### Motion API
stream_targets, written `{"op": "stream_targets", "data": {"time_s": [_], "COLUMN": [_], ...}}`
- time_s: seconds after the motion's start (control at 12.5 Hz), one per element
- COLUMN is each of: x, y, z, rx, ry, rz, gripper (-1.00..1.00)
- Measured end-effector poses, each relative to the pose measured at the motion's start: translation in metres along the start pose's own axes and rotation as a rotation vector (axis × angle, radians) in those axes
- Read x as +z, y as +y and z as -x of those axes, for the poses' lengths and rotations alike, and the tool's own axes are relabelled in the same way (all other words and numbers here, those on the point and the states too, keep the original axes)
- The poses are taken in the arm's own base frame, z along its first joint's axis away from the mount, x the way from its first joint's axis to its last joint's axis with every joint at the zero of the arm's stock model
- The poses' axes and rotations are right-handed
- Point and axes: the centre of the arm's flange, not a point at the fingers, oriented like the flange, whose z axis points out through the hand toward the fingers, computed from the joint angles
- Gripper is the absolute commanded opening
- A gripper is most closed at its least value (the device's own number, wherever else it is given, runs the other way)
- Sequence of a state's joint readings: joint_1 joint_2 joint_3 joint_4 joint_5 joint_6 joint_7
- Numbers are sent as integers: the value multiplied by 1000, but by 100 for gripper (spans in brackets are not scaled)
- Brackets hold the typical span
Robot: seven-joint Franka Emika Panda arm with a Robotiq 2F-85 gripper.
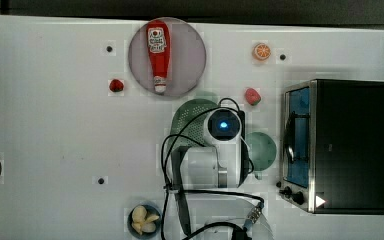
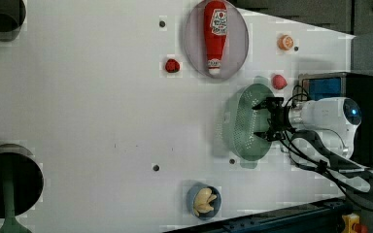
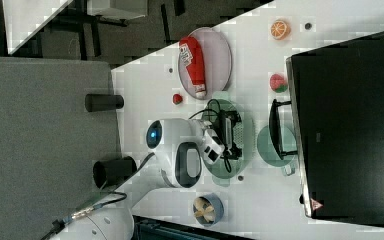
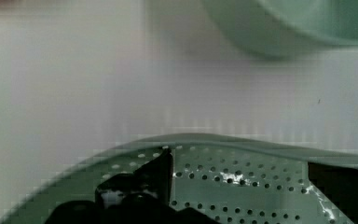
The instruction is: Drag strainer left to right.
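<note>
Pincer [image 2: 267,121] is spread inside the strainer [image 2: 240,124], gripping nothing. Engagement step is done; next move calls for dragging on to the right.

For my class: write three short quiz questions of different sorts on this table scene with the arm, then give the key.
1. True or false: the gripper is open inside the strainer.
2. What lies on the round plate? A) orange slice B) ketchup bottle C) mug
3. Fill in: in the top view, the green mug stands between the strainer and the ____.

Key: 1 true. 2 B. 3 toaster oven.
</note>
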State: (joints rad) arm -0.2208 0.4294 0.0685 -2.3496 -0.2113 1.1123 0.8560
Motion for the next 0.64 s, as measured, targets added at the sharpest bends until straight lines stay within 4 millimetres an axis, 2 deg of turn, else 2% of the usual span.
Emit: {"op": "stream_targets", "data": {"time_s": [0.16,0.4,0.56,0.64], "x": [4,-9,-34,-58], "y": [7,5,2,-1], "z": [-11,-13,1,9], "rx": [-24,-46,-181,-253], "ry": [18,3,12,28], "rz": [4,-10,-24,-34], "gripper": [100,100,100,100]}}
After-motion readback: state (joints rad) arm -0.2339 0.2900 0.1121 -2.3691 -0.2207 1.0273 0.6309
